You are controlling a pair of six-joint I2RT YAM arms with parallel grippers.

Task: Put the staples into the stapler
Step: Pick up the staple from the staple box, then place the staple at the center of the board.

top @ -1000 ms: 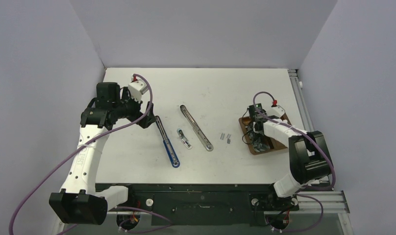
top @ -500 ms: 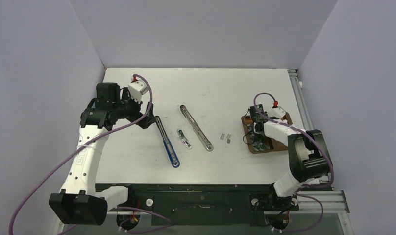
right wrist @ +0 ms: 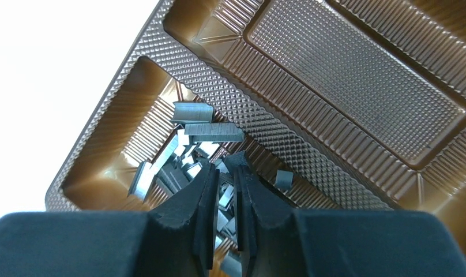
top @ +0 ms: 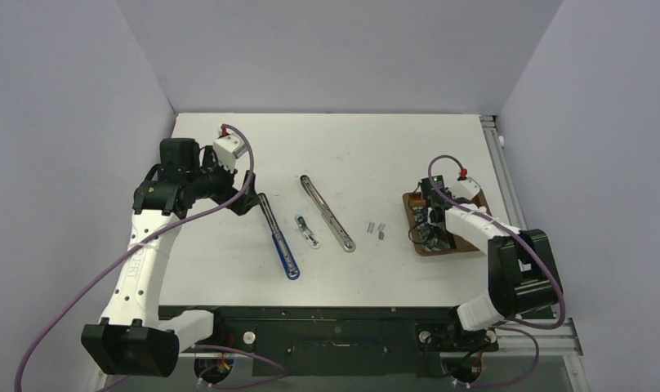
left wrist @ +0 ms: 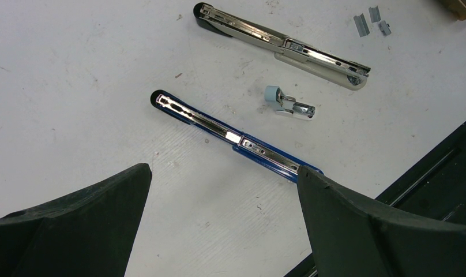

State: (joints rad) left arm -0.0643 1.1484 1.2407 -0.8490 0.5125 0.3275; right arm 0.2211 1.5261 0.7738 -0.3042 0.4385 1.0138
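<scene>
Standing in the smaller pocket of the brown tray [right wrist: 357, 75], the right claw [right wrist: 225, 168] has its tips down among the staples [right wrist: 213, 131]. These lie as a loose heap of short grey strips pointing every way. The fingers [right wrist: 190, 202] are almost together, with only a thin slit between them and a pale strip showing in that slit, so I judge 1 strip pinched. The larger pocket beside it holds nothing.

The left claw [left wrist: 224, 170] is spread wide and grips nothing; it hangs over the bench [left wrist: 75, 86] just beside the blue stapler [left wrist: 230, 138].

Both long staplers lie opened flat, well apart from the tray toward the robot's left. Each has its long axis running slantwise across the bench, channel up. The pale stapler [left wrist: 288, 49] is the nearer one to the right arm, with 3 loose strips [top: 376, 229] between it and the tray. A small opened stapler lies between the 2 long staplers.

A carried strip would need turning to match that slant.

No brand or label can be read; lettering on the left arm is too small to make out.
</scene>
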